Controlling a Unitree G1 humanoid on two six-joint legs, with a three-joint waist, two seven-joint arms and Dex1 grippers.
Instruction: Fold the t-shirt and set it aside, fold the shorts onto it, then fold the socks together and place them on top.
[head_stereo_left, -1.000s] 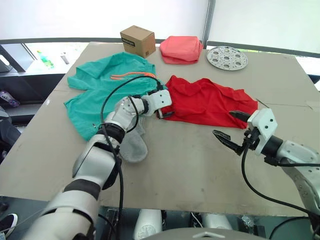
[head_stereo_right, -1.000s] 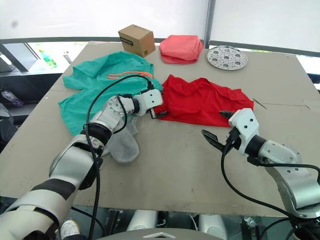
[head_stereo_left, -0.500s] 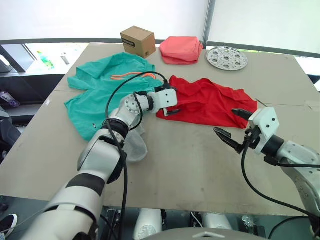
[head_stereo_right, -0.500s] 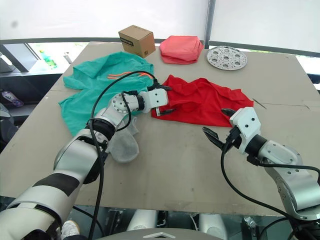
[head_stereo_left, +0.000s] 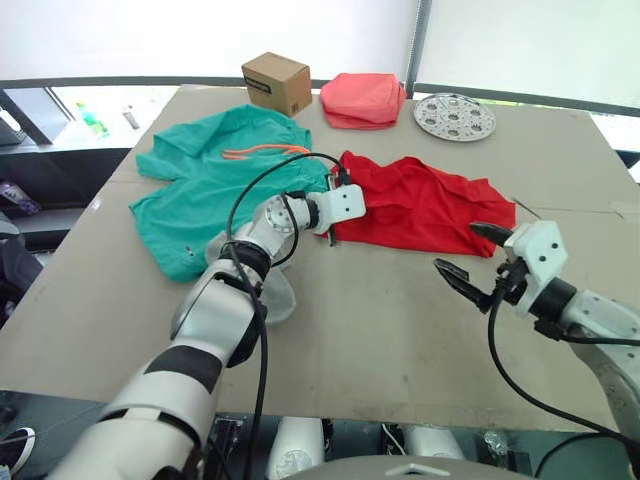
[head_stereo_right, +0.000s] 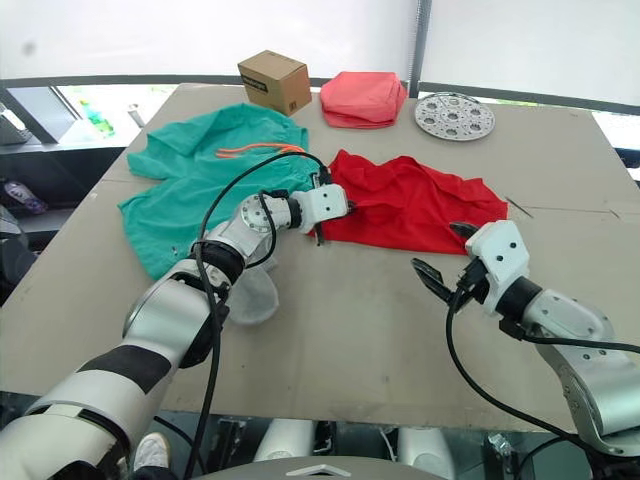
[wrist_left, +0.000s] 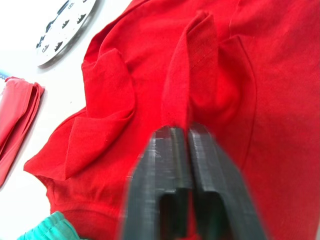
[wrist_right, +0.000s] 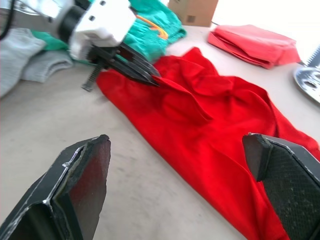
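Observation:
The red t-shirt (head_stereo_left: 420, 205) lies crumpled across the middle of the table. My left gripper (head_stereo_left: 333, 212) is at its left edge, shut on a raised fold of the red cloth (wrist_left: 190, 75). The teal shorts (head_stereo_left: 200, 180) with the orange drawstring are spread out at the left. The grey socks (head_stereo_left: 272, 292) lie in front of them, partly under my left arm. My right gripper (head_stereo_left: 458, 247) hovers open just in front of the shirt's right end, with nothing between its fingers.
A cardboard box (head_stereo_left: 275, 82), a folded salmon-pink cloth (head_stereo_left: 362, 98) and a round perforated metal disc (head_stereo_left: 454, 115) stand along the far edge. The bare table (head_stereo_left: 380, 330) stretches in front of the shirt to the near edge.
My left gripper slid right onto the t-shirt's left edge and shut on a fold of it. The right gripper stayed open and hardly moved.

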